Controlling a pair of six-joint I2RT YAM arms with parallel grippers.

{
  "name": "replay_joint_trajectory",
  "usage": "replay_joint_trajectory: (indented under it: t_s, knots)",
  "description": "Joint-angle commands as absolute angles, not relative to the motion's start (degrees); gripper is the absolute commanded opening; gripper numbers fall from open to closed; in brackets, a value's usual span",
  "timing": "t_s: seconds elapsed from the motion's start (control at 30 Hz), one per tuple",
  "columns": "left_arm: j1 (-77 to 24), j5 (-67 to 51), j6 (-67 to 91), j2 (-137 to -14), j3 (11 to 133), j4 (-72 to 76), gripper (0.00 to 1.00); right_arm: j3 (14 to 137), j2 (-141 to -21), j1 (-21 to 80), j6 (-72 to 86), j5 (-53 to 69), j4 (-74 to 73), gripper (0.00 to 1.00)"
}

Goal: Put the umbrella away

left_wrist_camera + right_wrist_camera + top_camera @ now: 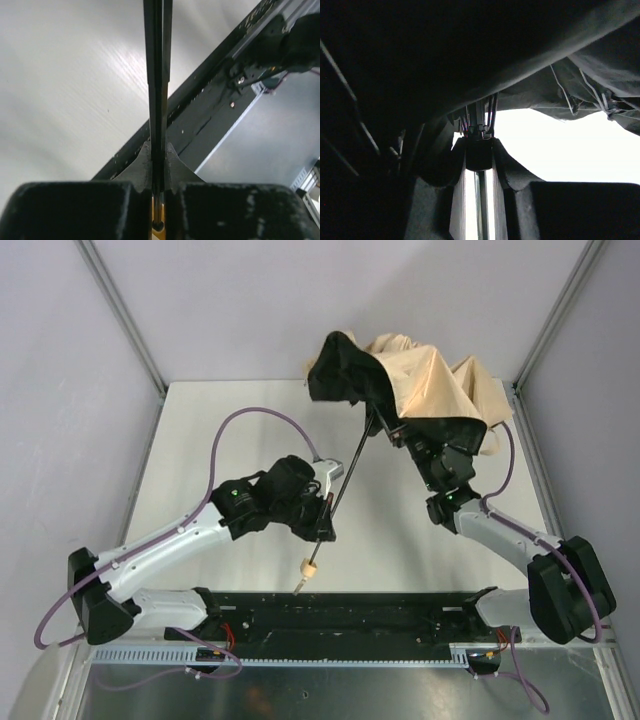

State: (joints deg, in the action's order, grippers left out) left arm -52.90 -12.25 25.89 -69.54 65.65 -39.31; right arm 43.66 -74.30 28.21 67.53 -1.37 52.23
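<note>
The umbrella's beige canopy (430, 380), black on its underside, hangs half-collapsed at the back right of the table. Its thin black shaft (345, 480) slants down to a small tan handle (310, 567) near the front rail. My left gripper (325, 510) is shut on the shaft (157, 75) just above the handle. My right gripper (400, 432) is under the canopy, shut on the black runner (479, 152) on the shaft, where the ribs meet. The dark canopy underside (445, 55) fills the right wrist view.
A black rail (350, 612) runs along the table's near edge, also seen in the left wrist view (210, 115). The white table (240, 440) is bounded by grey walls and metal corner posts (120, 310). The right arm's purple cable (505, 465) loops beside the canopy.
</note>
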Motion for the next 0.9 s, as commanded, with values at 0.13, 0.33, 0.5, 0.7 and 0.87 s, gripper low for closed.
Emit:
replay_joint_trajectory:
  t_s: [0.13,0.33,0.5,0.7,0.87]
  knots:
    - [-51.6,-4.1,24.3,-67.1,72.5,-18.5,0.00,38.3,-73.6,39.6,74.0,13.0,53.0,0.00]
    - [-51.5,-1.6,24.7,-66.0,75.6,-18.5,0.00,36.7,-74.5,48.3,71.3,7.2,53.2,0.00]
    - [-51.6,0.7,24.7,-66.1,78.4,-18.4,0.00,33.9,-75.8,52.5,71.9,5.6,55.5,0.00]
    - [-51.5,4.8,24.7,-66.3,81.5,-17.6,0.00,31.7,-75.2,57.1,69.4,4.8,53.4,0.00]
    - [-51.5,3.1,24.5,-68.1,82.1,-14.9,0.00,30.0,-74.1,52.7,69.7,5.9,57.0,0.00]
